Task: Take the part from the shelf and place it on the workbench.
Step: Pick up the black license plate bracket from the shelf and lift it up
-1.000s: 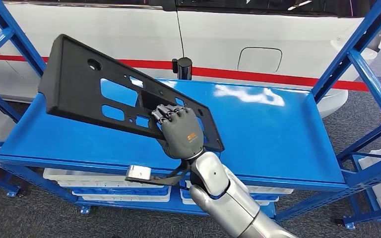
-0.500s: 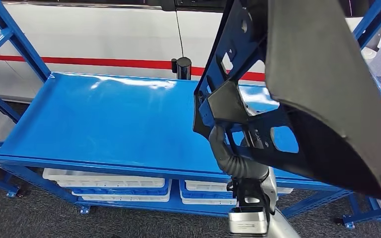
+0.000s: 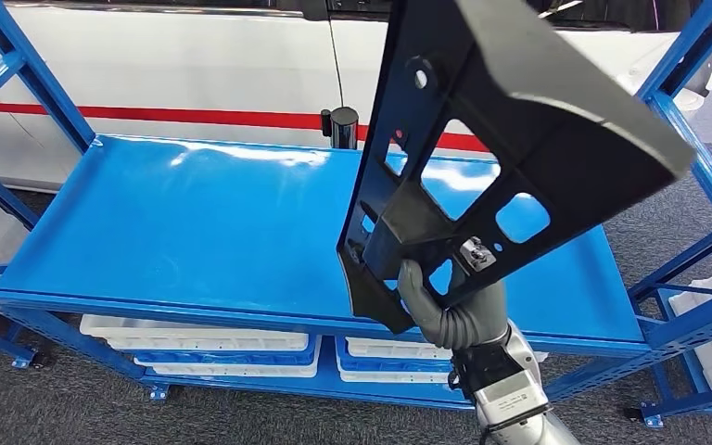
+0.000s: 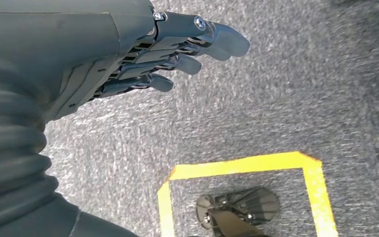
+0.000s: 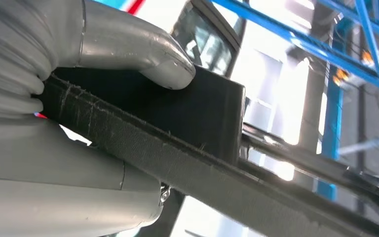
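The part is a large black plastic panel (image 3: 510, 120) with several cut-outs, raised on end above the right half of the blue shelf (image 3: 195, 232). My right hand (image 3: 450, 311) grips its lower edge from beneath, in front of the shelf's front rim. In the right wrist view the thumb (image 5: 148, 49) presses on the panel (image 5: 197, 113) and its edge runs across the palm. My left hand (image 4: 143, 54) hangs over grey carpet with its fingers stretched out and nothing in it.
Blue uprights (image 3: 677, 102) frame the shelf on both sides. White trays (image 3: 195, 338) lie on the lower level. A white vehicle with a red stripe (image 3: 195, 65) stands behind, with a black post (image 3: 341, 125) at the shelf's back edge. Yellow floor tape (image 4: 246, 168) marks the carpet.
The panel lay tilted over the shelf's left half a second ago; my right hand has swung it up and to the right, turning it on end. In the last half second it dropped slightly.
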Controlling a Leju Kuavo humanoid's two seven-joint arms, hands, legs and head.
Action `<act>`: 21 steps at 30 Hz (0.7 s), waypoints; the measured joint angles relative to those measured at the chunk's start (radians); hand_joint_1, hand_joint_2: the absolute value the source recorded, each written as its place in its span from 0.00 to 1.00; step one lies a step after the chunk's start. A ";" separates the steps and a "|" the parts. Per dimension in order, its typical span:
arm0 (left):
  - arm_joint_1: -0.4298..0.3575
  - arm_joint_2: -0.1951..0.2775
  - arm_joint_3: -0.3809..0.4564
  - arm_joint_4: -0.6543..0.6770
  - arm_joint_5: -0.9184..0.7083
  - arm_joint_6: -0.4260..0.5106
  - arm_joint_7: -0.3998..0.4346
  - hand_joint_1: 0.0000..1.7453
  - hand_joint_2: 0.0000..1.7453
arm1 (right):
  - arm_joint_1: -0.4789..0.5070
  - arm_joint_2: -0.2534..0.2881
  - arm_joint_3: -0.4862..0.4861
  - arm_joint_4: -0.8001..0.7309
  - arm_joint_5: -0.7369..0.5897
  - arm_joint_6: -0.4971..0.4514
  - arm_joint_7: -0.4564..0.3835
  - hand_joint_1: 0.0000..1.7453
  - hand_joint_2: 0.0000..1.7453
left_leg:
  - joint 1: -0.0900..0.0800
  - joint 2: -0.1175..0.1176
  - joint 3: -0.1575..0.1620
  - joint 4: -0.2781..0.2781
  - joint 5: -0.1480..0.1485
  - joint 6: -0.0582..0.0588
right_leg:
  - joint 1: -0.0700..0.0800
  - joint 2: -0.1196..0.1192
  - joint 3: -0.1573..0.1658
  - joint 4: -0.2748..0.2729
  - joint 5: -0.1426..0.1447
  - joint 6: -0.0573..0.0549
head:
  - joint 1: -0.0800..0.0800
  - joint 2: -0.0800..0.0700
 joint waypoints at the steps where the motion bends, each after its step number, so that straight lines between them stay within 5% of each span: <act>1: 0.002 0.000 0.003 0.000 0.000 -0.006 0.002 0.00 1.00 | 0.005 -0.006 0.000 0.002 -0.008 0.008 -0.001 0.95 1.00 | 0.000 0.000 0.000 0.000 0.000 0.000 | 0.000 0.000 0.000 0.000 0.000 0.000 | 0.000 0.000; 21: 0.006 0.008 0.023 0.000 -0.001 -0.062 0.004 0.00 1.00 | 0.045 -0.028 -0.023 0.007 -0.053 0.062 -0.032 0.95 1.00 | 0.000 0.000 0.000 0.000 0.000 0.000 | 0.000 0.000 0.000 0.000 0.000 0.000 | 0.000 0.000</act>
